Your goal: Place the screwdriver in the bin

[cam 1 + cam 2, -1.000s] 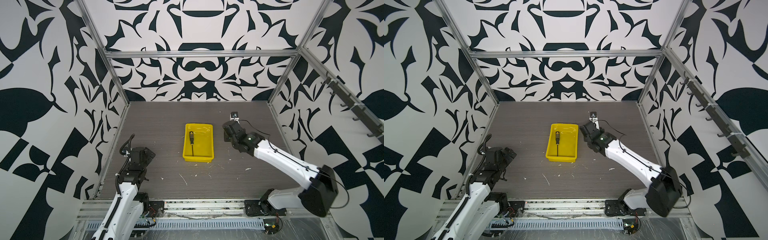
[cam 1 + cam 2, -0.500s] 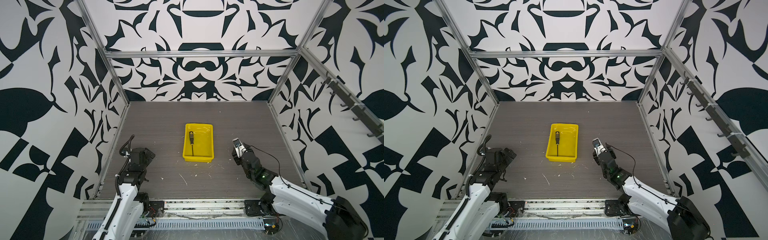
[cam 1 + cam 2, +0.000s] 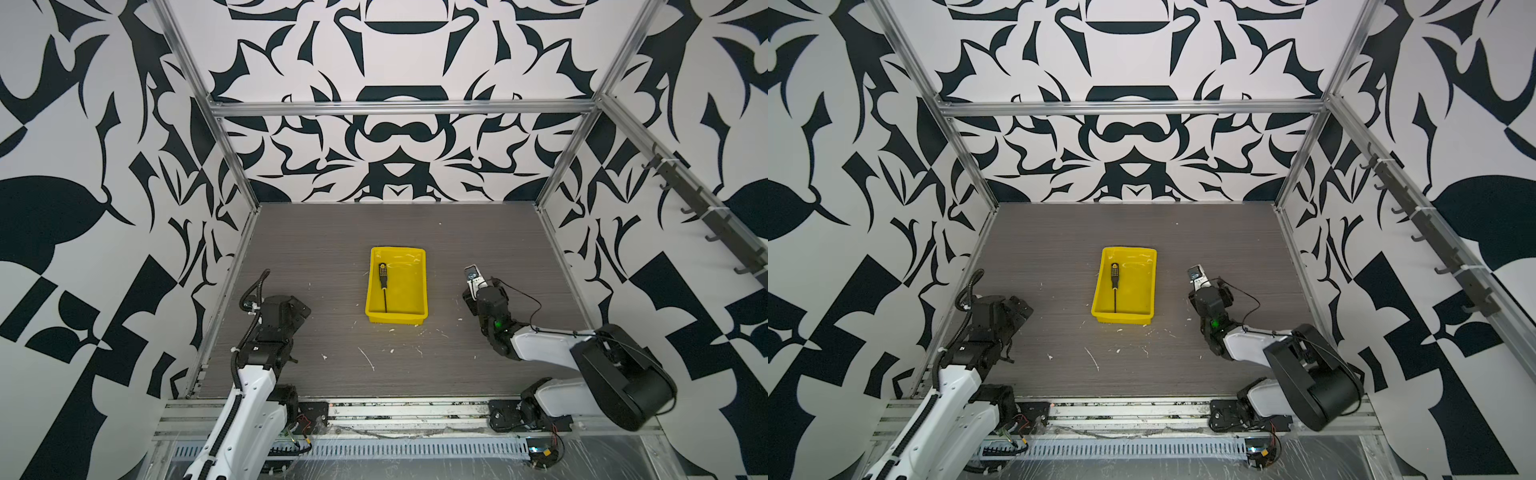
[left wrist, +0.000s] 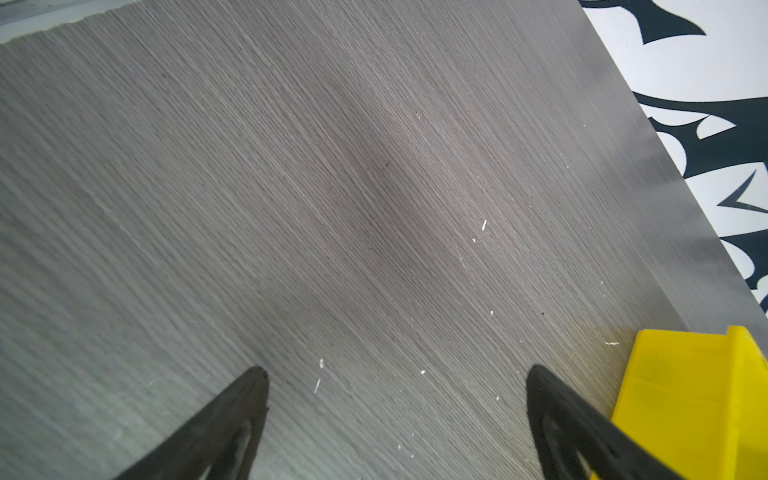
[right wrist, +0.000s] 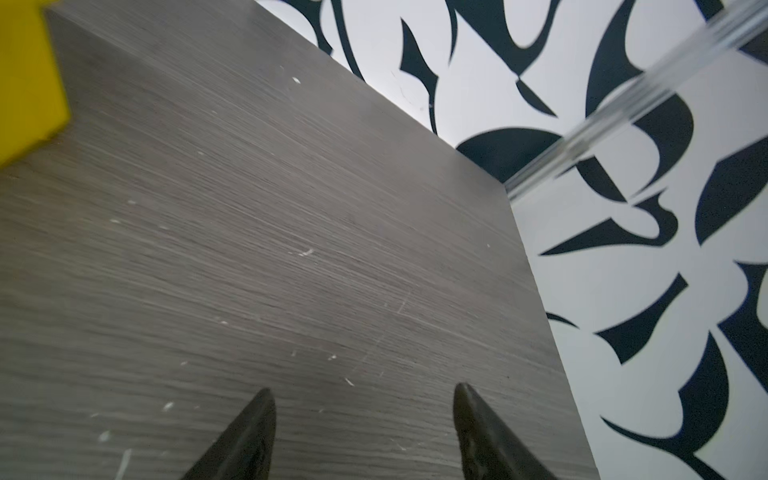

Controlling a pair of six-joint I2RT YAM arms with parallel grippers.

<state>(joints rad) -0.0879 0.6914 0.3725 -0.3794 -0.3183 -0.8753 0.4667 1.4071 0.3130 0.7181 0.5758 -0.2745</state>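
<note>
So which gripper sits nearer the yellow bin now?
Right, narrowly. The right gripper hangs open beside the yellow bin, off its right wall; the left gripper, also open, sits off the bin's left wall, nearer the front. The screwdriver lies inside.

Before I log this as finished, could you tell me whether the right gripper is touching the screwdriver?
Apart. In both top views the screwdriver lies inside the bin, with bare tabletop separating it from the right gripper.

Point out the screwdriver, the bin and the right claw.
screwdriver (image 3: 382,273), a top view, on its black handle.
bin (image 3: 419,251), a top view, on its far rim.
right claw (image 5: 363,399), right wrist view, midway between its open fingertips.
</note>
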